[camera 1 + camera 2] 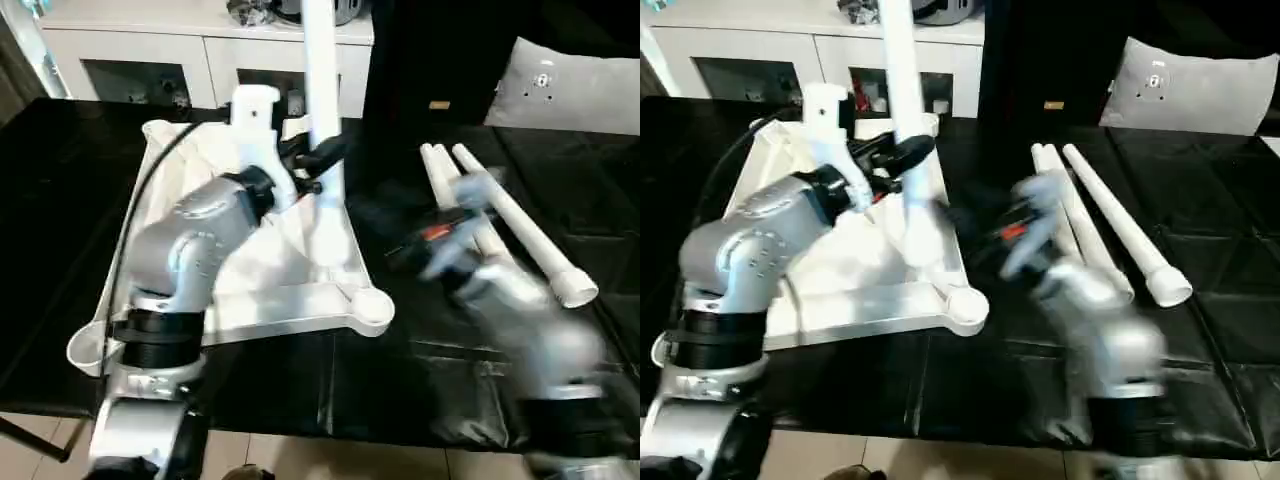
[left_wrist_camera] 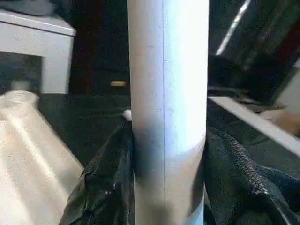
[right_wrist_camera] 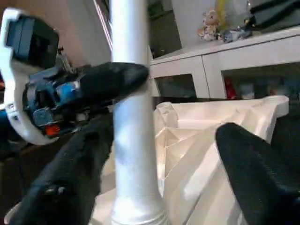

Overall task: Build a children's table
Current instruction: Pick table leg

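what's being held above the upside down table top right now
One white leg is held upright above the table top, gripped by the left gripper. Its top end runs out of view. Three more legs lie beside it on the black cloth.

My workbench is draped in a black cloth (image 1: 470, 380). Beyond its far edge stands a white cabinet (image 1: 130, 45) with open compartments holding small items I cannot make out; on top of it sit a little toy figure (image 3: 208, 27) and some dark clutter. A white pillow (image 1: 570, 90) rests at the cloth's far right corner.
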### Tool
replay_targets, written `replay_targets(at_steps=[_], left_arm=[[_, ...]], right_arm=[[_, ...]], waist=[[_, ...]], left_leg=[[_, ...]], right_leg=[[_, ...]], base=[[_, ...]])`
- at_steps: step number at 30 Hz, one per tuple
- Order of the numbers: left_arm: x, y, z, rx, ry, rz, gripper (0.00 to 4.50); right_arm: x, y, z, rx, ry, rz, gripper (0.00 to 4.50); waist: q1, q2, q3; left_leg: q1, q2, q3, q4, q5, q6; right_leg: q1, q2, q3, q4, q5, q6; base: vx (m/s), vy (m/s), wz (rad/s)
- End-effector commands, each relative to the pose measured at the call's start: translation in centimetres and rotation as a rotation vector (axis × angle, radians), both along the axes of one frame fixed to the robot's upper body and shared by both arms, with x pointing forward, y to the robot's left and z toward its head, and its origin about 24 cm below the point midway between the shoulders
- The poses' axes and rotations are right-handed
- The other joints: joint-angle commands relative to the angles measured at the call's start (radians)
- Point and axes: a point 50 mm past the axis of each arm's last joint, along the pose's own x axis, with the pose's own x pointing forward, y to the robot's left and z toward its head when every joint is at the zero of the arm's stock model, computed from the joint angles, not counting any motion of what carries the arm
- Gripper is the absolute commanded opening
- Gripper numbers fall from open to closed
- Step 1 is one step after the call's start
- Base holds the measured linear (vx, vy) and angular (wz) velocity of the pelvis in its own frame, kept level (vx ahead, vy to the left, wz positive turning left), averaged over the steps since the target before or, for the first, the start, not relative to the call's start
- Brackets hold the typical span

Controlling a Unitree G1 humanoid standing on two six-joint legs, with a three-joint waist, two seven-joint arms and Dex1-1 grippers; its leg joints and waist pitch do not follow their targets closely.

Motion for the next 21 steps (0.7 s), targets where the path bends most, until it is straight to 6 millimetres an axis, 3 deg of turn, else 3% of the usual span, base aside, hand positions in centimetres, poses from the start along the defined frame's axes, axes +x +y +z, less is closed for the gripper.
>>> replay_targets(at_steps=[1, 2, 4, 9, 10, 12, 20, 21], left_arm=[[-0.4, -0.2, 1.4, -0.064, -0.016, -0.099, 1.84], [-0.6, -0.2, 1.5, -0.081, -0.013, -0.131, 1.84], [-1.0, -0.2, 1.9, -0.134, -0.002, -0.200, 1.84], [-2.1, -0.4, 2.8, -0.084, -0.100, -0.352, 1.84], [-2.2, -0.5, 3.1, -0.060, -0.140, -0.369, 1.84], [-2.3, -0.7, 3.6, -0.054, -0.173, -0.398, 1.84], [-3.5, -1.9, 4.0, 0.054, -0.247, -0.579, 1.84], [-3.7, -2.1, 4.0, 0.062, -0.252, -0.609, 1.84]], right_arm=[[-0.1, -0.6, 0.8, 0.061, 0.042, 0.047, 4.25], [-0.2, -0.8, 1.1, 0.098, 0.048, 0.068, 4.29], [-0.4, -1.2, 1.8, 0.144, 0.050, 0.102, 4.33], [-1.4, -0.7, 2.1, -0.041, -0.017, 0.232, 4.50], [-1.5, -0.6, 2.2, -0.069, -0.026, 0.259, 4.50], [-1.7, -0.4, 2.3, -0.095, -0.025, 0.306, 4.50], [-1.3, 0.1, 2.1, -0.183, -0.006, 0.382, 4.50], [-1.2, 0.3, 2.0, -0.201, -0.005, 0.400, 4.50]], waist=[[0.002, -0.009, -0.070], [0.002, -0.014, -0.069], [0.004, -0.013, -0.070], [0.007, -0.015, -0.070], [0.003, -0.021, -0.069], [0.004, -0.017, -0.068], [0.003, -0.016, -0.067], [0.003, -0.021, -0.067]], left_leg=[[0.030, 0.055, -0.019, -0.058, -0.077, 0.049], [0.030, 0.054, -0.017, -0.057, -0.085, 0.049], [0.029, 0.054, -0.017, -0.056, -0.076, 0.049], [0.026, 0.057, -0.019, -0.057, -0.065, 0.050], [0.026, 0.059, -0.017, -0.058, -0.066, 0.049], [0.027, 0.060, -0.017, -0.058, -0.075, 0.046], [0.029, 0.060, -0.017, -0.058, -0.076, 0.033], [0.029, 0.059, -0.016, -0.058, -0.076, 0.032]], right_leg=[[0.045, -0.071, 0.032, -0.075, 0.035, -0.253], [0.044, -0.070, 0.033, -0.078, 0.015, -0.254], [0.044, -0.072, 0.032, -0.077, 0.004, -0.253], [0.045, -0.070, 0.031, -0.079, -0.003, -0.228], [0.044, -0.071, 0.033, -0.078, -0.002, -0.222], [0.043, -0.074, 0.033, -0.079, -0.019, -0.223], [0.041, -0.073, 0.033, -0.075, -0.017, -0.240], [0.042, -0.073, 0.033, -0.076, -0.015, -0.243]], base=[[0.000, 0.000, 0.00], [0.000, 0.000, 0.00], [0.000, 0.000, 0.00], [0.000, 0.000, 0.00], [0.000, 0.000, 0.00], [0.000, 0.000, 0.00], [0.000, 0.000, 0.00], [0.000, 0.000, 0.00]])
